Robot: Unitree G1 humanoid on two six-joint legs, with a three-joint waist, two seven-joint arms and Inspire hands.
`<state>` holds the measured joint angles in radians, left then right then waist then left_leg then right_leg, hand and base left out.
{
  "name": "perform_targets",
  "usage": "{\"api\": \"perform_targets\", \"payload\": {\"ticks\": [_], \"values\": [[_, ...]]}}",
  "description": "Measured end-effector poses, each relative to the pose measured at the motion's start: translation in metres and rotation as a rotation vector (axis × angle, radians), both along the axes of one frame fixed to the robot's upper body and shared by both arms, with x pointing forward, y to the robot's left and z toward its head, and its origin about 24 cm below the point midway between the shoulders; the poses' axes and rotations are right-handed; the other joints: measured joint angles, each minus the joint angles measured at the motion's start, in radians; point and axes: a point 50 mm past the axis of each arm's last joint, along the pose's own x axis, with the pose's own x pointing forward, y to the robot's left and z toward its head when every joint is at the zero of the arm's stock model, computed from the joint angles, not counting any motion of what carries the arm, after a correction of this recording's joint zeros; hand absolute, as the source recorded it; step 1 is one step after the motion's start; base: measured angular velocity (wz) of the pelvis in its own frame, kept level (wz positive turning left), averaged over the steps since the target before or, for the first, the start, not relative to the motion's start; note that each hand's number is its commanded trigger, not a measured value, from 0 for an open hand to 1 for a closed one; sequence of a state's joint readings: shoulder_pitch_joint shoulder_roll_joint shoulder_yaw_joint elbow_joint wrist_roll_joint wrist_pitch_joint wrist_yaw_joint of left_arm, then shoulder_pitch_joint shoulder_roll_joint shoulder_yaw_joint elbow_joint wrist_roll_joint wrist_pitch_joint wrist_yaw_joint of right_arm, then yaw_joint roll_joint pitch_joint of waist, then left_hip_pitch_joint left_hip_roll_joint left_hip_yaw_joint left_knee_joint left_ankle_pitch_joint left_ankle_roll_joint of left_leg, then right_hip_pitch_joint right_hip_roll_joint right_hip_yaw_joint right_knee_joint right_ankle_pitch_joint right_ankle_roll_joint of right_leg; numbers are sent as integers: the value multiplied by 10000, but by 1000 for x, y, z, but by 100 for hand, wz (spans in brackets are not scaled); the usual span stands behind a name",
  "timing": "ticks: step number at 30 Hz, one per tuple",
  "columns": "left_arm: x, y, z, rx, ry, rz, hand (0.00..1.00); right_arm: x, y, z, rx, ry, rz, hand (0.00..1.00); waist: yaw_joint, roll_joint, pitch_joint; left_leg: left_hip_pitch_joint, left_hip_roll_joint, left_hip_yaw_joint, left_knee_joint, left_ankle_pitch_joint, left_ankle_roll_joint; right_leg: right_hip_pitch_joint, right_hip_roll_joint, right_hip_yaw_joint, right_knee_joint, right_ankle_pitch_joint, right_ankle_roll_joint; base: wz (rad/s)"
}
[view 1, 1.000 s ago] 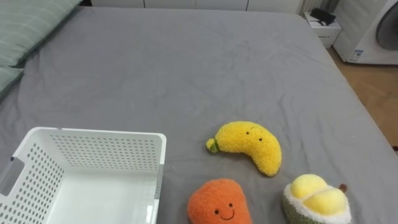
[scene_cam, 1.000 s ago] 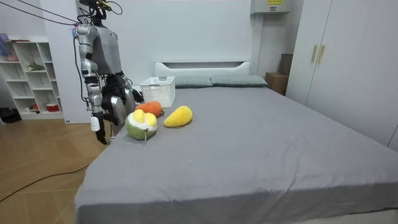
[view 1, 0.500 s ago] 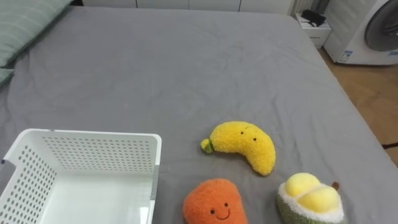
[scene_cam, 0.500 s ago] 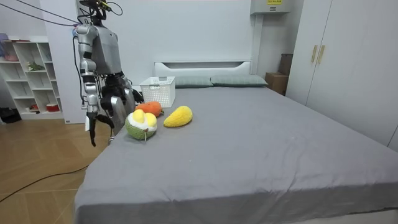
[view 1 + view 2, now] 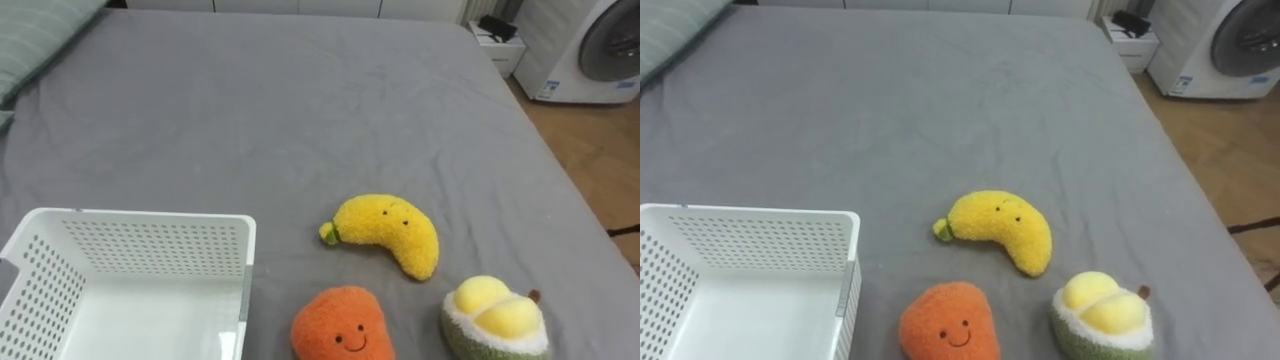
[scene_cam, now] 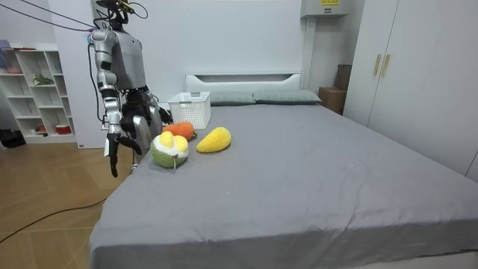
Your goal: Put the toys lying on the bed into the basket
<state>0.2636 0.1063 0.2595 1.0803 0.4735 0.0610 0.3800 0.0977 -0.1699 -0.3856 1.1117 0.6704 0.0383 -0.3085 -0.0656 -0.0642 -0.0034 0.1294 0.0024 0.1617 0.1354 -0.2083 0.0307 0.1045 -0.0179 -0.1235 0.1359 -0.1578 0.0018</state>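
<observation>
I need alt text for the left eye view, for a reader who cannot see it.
Three plush toys lie on a grey bed sheet: a yellow plush banana, an orange plush fruit with a smiling face and a green-and-yellow plush durian. A white perforated plastic basket stands to their left.

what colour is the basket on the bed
The basket is white with perforated walls, clearest in the left eye view.

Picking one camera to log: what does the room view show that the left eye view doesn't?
Room view: the robot standing beside the bed, right hand hanging, a wardrobe, a shelf. Left eye view: down into the white basket, a washing machine. Both: banana toy, orange toy and durian toy on the bed beside the basket.
</observation>
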Motion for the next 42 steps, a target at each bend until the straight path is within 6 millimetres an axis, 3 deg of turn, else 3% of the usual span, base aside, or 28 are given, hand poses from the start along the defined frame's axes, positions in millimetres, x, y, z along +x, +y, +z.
{"api": "perform_targets", "payload": {"ticks": [11,15,25,33,42], "values": [[1,0,1,-15,-208,-151,0,46,-16,27,-1739,-1611,843,0,199,0,28,11,2,55,-14,-1,-1,1,10,92,4,-1,2,-1],[2,0,1,-19,-220,-178,0,69,-17,43,-2796,-2089,1978,0,265,28,40,-30,19,120,-18,-1,-1,-103,26,161,29,-1,1,-7],[4,-4,-1,-138,4,-757,0,132,12,91,-5087,-4023,5851,0,464,167,33,-135,26,269,-4,-1,-1,-214,17,205,161,4,-3,-3],[5,-2,0,-134,111,-870,0,149,24,114,-5849,-5010,6818,0,539,185,12,-129,60,252,-4,-1,-1,-183,19,175,158,5,-4,1],[8,-4,-1,-61,75,-1007,0,152,32,113,-5604,-5229,7322,0,750,206,15,-86,63,225,-3,-1,-1,-147,21,161,181,15,-14,0]]}}
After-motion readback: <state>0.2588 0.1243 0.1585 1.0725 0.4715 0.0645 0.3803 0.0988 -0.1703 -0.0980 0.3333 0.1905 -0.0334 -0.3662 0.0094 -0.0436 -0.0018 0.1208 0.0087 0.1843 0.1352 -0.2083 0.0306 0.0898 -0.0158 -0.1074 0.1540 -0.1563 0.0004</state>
